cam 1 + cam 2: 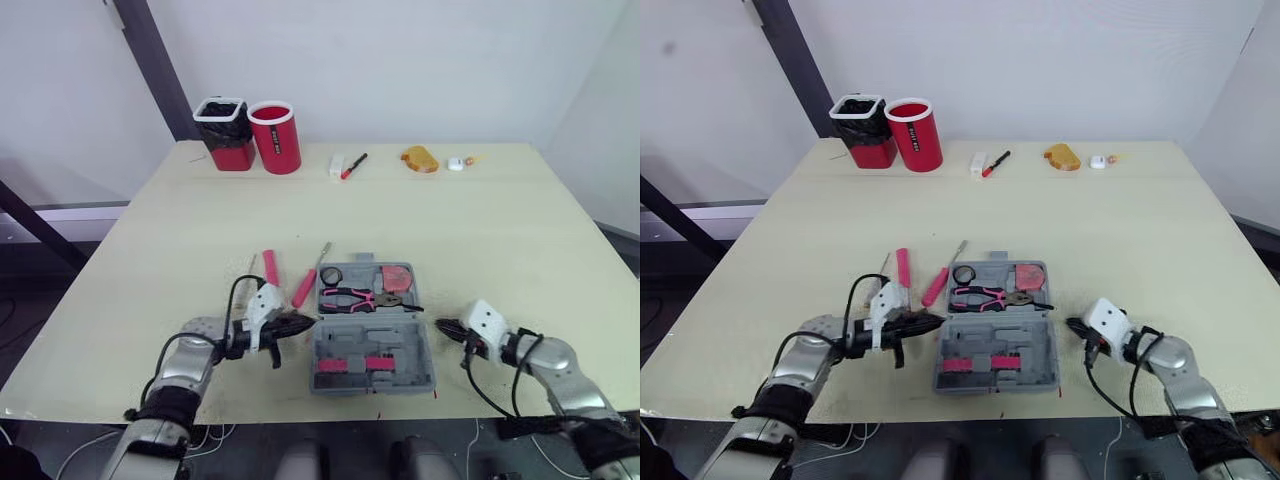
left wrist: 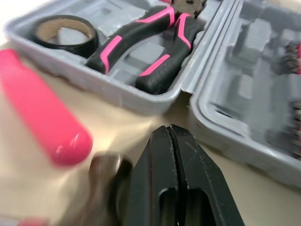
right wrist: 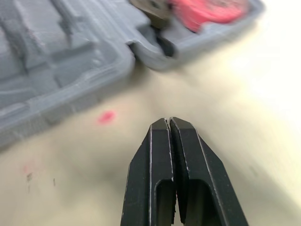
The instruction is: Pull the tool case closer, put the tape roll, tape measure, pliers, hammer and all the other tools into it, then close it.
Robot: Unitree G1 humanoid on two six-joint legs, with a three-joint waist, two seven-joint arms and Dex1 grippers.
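Case [image 1: 426, 352] lies open on the bench [image 1: 480, 230], near centre. Pliers [image 1: 350, 297], tape roll [image 1: 331, 275] and tape measure [image 1: 397, 277] sit in the far half. A pink screwdriver and a pink-handled hammer lie on the bench to its left. Left pincer [image 1: 307, 322] is clenched and empty, just left of the case. Right pincer [image 1: 442, 326] is clenched and empty, to the right. Red cup [image 1: 276, 137] label is unreadable.

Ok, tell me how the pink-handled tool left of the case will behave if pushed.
The pink-handled tool looks rigid, so it should move as one piece. Its rounded, glossy handle probably rolls easily and could slip. The tool case beside it may stop it.
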